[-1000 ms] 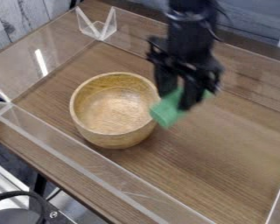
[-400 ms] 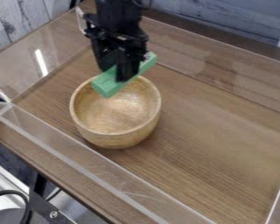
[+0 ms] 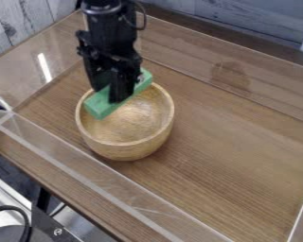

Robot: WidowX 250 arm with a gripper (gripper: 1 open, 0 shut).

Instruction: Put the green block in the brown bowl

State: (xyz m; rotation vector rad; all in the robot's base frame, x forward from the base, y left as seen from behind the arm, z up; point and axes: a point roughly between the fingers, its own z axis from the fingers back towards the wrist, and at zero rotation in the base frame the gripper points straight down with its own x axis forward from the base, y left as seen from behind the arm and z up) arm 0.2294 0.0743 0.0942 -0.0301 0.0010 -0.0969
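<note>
Tilting green block — long axis diagonal | over brown bowl

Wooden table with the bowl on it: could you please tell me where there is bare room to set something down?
Bare wood lies right of the round light-brown wooden bowl up to the clear acrylic wall, and behind it. Crowded: over the bowl, where the gripper holds the green block.
</note>
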